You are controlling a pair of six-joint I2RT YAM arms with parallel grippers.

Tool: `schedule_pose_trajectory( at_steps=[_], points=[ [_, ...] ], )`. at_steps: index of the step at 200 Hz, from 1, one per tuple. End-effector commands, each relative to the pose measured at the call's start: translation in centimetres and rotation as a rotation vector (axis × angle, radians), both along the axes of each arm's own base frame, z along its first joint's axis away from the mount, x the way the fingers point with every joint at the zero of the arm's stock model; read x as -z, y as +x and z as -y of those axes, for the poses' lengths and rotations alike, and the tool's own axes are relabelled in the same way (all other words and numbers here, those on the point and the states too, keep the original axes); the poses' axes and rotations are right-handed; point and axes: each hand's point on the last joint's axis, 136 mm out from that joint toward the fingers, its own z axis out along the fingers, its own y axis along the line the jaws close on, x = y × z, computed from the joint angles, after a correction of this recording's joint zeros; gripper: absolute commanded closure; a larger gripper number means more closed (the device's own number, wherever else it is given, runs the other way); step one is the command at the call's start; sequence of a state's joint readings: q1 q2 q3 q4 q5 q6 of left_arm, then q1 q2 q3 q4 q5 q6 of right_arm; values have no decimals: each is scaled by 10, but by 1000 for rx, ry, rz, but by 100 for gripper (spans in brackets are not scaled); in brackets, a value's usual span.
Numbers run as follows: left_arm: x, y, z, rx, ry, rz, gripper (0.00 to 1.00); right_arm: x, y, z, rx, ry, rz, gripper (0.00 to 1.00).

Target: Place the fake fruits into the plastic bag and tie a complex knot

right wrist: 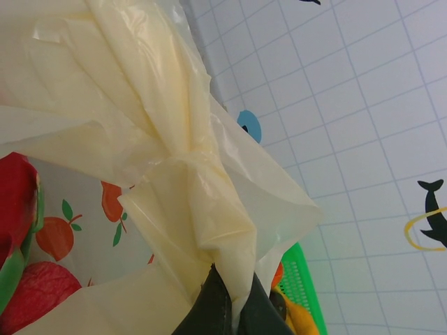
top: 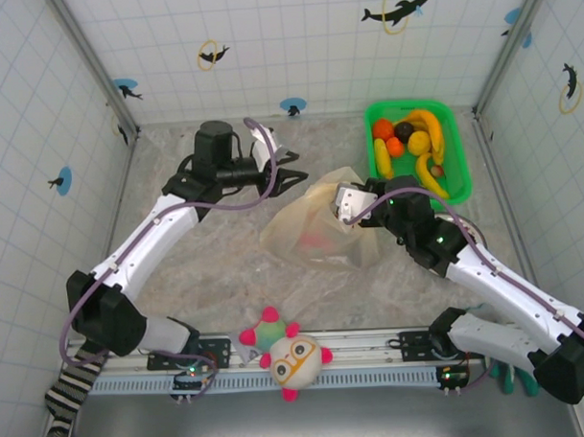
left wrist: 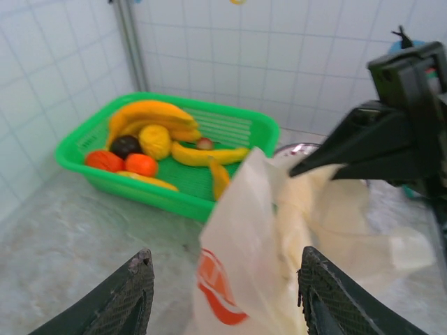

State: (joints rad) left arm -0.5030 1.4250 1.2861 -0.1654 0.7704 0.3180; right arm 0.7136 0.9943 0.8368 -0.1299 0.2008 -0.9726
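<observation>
Film of the plastic bag (right wrist: 140, 105) is pinched tight in my right gripper (right wrist: 230, 286), whose jaws are closed together on a gathered cream strip. Just above them the strip bunches into a twisted lump (right wrist: 183, 162); whether that is a real knot I cannot tell from so close. My left gripper (left wrist: 227, 257) stands with its jaws spread apart and grips nothing, the bag's printed side rising between its fingers (left wrist: 133, 293). From above, the bag slumps on the table (top: 207, 269) between my two grippers, and a reddish shape (top: 317, 242) shows through it. Most of the fake fruits (left wrist: 150, 129) lie in the green basket (left wrist: 140, 185) at the far right corner, just beyond the bag.
</observation>
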Motion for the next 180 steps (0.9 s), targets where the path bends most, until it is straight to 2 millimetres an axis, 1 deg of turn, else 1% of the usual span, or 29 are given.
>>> schedule_pose_trajectory(
  at_steps=[1,9,25,40,61,68,119,135,151,163,173,180],
  points=[
    [-26,29,10,-13,-37,163,45,-8,-1,-4,-13,41,24,100],
    [-26,31,18,32,-45,167,45,-9,-1,-3,-12,43,24,100],
    [-17,32,30,106,-48,166,47,-10,-2,-3,-14,47,24,100],
    [-2,29,40,154,-30,177,52,-10,-2,-4,-17,50,17,100],
    [17,17,51,234,-18,177,58,-8,-3,-6,-23,49,5,100],
    [21,11,53,262,-20,170,59,-6,-2,-5,-20,44,0,100],
    [51,-13,56,343,9,137,59,-8,0,-1,4,36,12,100],
    [62,-15,56,341,42,122,61,-8,1,0,11,31,15,100],
    [70,-14,55,330,77,117,65,-8,2,2,17,26,18,100],
    [72,-13,54,326,88,117,67,-9,2,2,19,27,21,100],
    [73,-14,53,326,92,119,66,-9,1,2,13,29,18,100],
    [73,-16,53,331,96,123,63,-10,1,2,15,31,17,100]
  ],
)
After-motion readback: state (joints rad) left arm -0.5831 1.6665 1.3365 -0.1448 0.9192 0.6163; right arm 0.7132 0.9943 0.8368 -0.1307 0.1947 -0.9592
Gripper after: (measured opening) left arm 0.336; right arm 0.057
